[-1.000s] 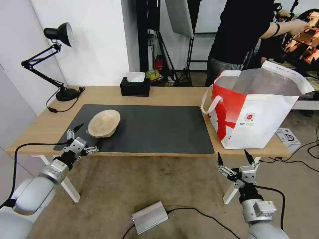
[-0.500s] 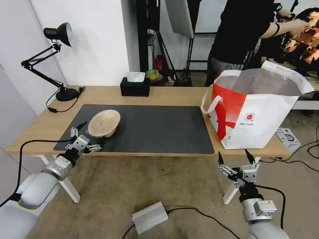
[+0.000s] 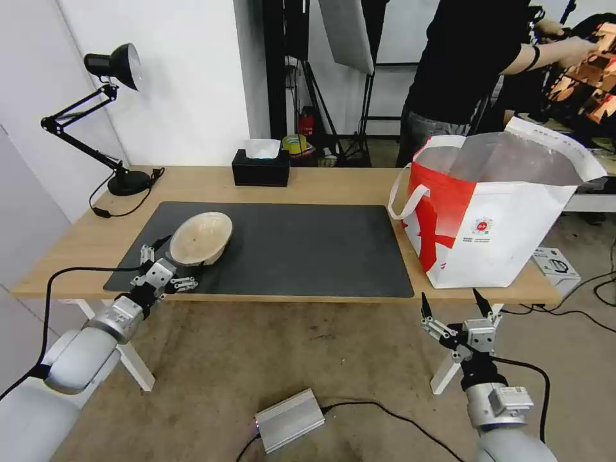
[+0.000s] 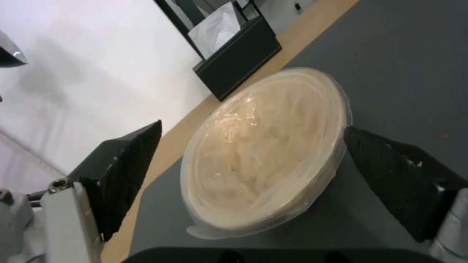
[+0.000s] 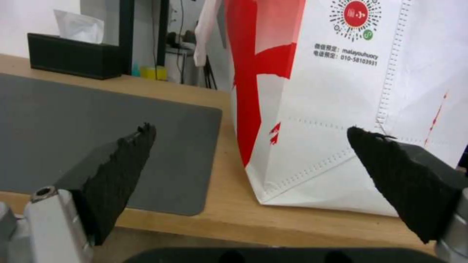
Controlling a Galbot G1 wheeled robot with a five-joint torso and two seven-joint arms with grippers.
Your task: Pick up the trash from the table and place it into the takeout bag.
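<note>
We are reaching for the bowl (image 3: 201, 239) at left of the bench (image 3: 333, 183); left end effector (image 3: 168, 261) spread astride it. Next, we must pinch its rim. Right end effector (image 3: 453, 307), spread, waits below the bag (image 3: 494, 224).

Head camera high; wrist cameras low (shared mat (image 3: 276, 247))

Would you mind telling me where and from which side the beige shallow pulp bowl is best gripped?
Probably across its rim, from the table's near edge: the beige shallow pulp bowl lies tilted on the dark grey mat, its thin rim exposed at both sides. The open left gripper already straddles it there.
</note>
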